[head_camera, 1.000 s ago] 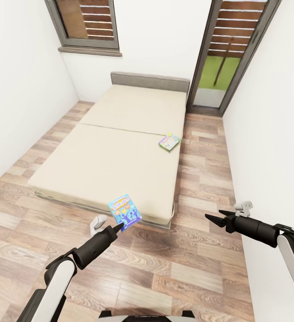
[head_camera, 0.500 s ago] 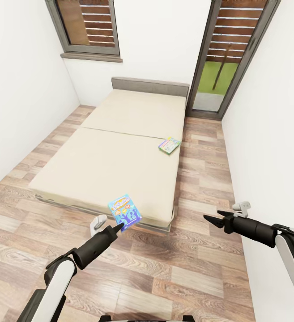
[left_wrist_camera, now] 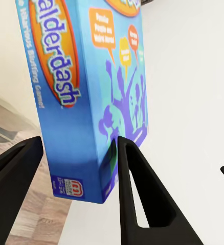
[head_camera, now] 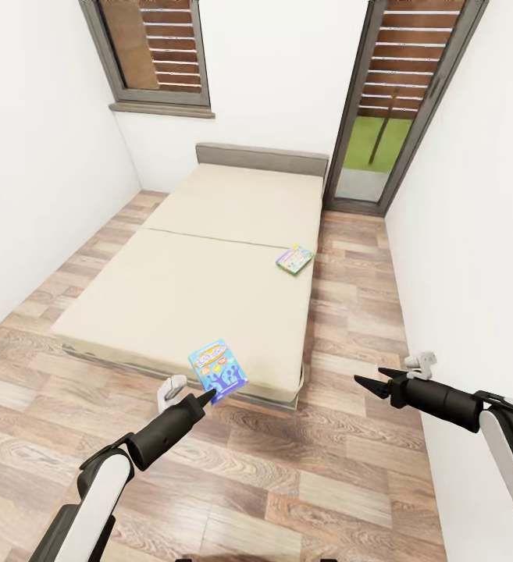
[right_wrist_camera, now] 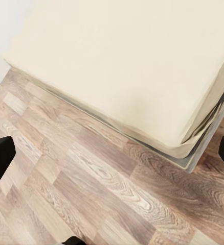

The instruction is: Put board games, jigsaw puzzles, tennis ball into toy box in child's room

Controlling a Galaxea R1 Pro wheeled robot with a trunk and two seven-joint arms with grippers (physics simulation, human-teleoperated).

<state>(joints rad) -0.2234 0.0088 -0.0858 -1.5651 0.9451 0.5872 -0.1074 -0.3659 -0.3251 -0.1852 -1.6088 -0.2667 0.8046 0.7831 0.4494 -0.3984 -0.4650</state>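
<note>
My left gripper (head_camera: pixel 208 394) is shut on a mostly blue board game (head_camera: pixel 218 369), holding it upright above the floor just before the foot of the bed (head_camera: pixel 186 289). The left wrist view shows the same blue box (left_wrist_camera: pixel 86 97) clamped between the black fingers (left_wrist_camera: pixel 140 194). A second board game (head_camera: pixel 295 258), white and green, lies flat near the bed's right edge. My right gripper (head_camera: pixel 363 382) hangs open over the floor at the right, nothing between its fingers. In the right wrist view the bed corner (right_wrist_camera: pixel 194 138) is ahead.
A white wall (head_camera: pixel 475 234) runs close along my right arm. A glass door (head_camera: pixel 381 133) stands at the far right and a window (head_camera: pixel 151 55) to the left of the grey headboard (head_camera: pixel 260 160). Wood-plank floor (head_camera: pixel 287 484) lies between me and the bed.
The whole view has shifted slightly, the bed now sitting a little farther off, so the camera moved back. Both arms keep the same pose and the blue game stays gripped.
</note>
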